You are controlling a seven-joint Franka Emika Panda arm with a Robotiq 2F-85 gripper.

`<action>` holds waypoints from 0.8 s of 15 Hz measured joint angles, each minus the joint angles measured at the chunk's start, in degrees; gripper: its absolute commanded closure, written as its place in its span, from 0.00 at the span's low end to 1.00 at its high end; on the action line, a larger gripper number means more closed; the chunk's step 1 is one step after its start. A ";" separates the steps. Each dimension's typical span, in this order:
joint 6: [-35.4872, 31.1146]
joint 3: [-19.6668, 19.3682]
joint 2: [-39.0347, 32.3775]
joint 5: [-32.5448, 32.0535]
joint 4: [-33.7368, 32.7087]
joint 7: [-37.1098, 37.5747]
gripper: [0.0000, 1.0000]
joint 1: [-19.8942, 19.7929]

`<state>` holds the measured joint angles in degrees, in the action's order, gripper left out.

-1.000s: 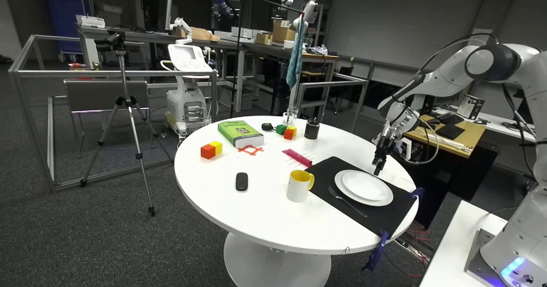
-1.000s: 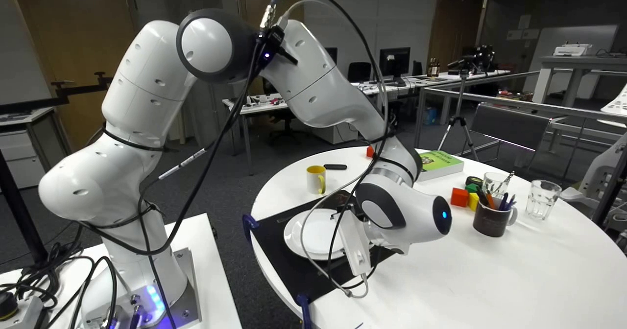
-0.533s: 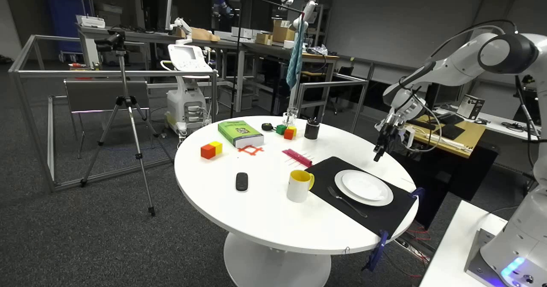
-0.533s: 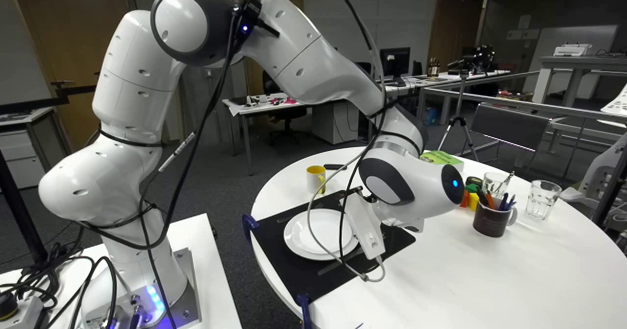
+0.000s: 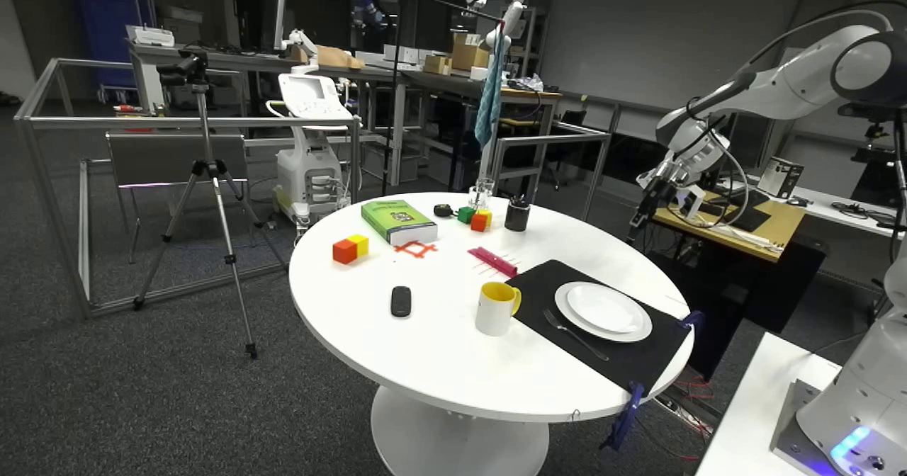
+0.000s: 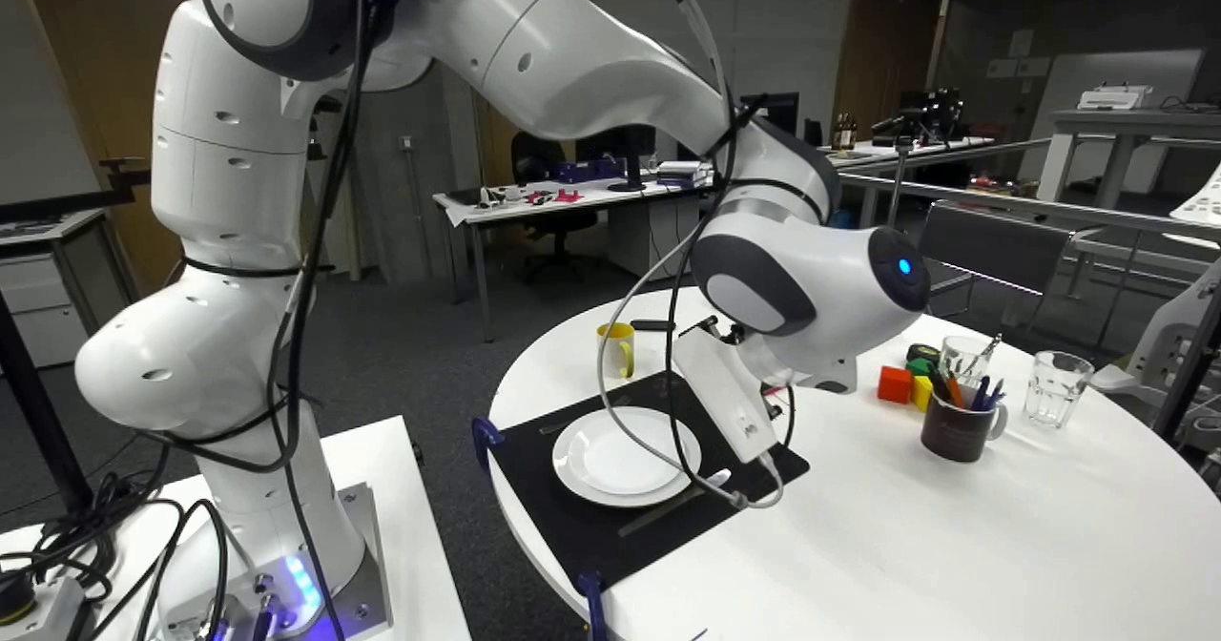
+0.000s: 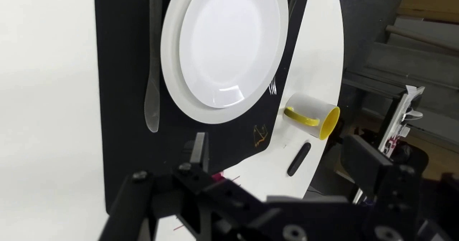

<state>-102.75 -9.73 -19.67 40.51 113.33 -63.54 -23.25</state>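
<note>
The gripper [image 7: 276, 149] has risen higher above the table [image 5: 439, 348]; its jaws stand wide apart, empty. In the wrist view, the plates [image 7: 229, 43] lie at eleven o'clock from it. Best, I think, is slow movement, clear of the mug [image 7: 315, 106] at one o'clock.

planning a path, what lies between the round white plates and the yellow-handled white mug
An exterior view shows a silver metal fork on the black placemat.

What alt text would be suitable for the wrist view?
Open, empty gripper in the foreground; beyond it, two white plates stacked on a black placemat, a knife to their left, a partly hidden fork to their right. A yellow-handled mug stands farther right.
</note>
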 measured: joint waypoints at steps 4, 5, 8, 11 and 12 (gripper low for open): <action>-0.01 -0.76 5.52 0.00 1.93 0.00 0.00 0.17; -0.02 -0.90 6.81 -0.01 2.48 0.00 0.00 0.25; -1.18 -1.53 10.35 -0.80 4.26 0.38 0.00 1.16; -4.07 -1.89 13.65 -2.95 6.11 1.96 0.00 2.55; -4.86 -1.93 14.72 -3.64 6.64 2.67 0.00 3.02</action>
<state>-107.61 -11.66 -4.95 36.88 119.98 -60.87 -20.24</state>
